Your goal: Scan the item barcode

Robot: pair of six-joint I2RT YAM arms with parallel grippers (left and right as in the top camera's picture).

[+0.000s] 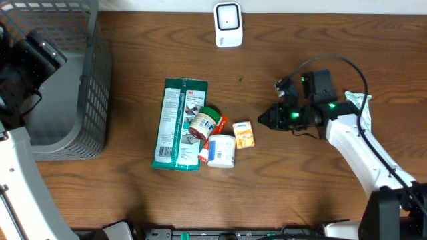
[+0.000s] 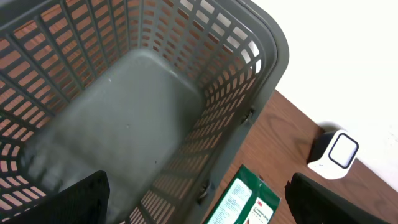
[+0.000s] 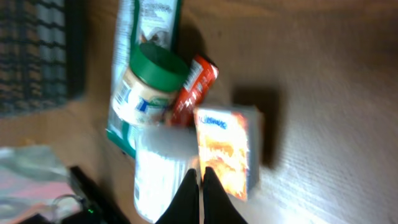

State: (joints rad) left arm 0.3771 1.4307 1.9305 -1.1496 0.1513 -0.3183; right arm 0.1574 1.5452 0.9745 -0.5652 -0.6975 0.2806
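Nothing scanned yet: the orange box [image 1: 243, 134] lies mid-table beside a jar [image 1: 203, 123] and green packet [image 1: 177, 123], well apart from the scanner [image 1: 227, 25]. The right gripper [image 1: 261, 119], pinched shut and empty, points at it; the left gripper [image 2: 208, 199] gapes above the basket [image 1: 93, 80].

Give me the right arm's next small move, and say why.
Probably open the right gripper. Its jaws are shut on nothing, with the tips aimed at the small orange box just ahead of them. It likely cannot take that box for scanning until the jaws part.
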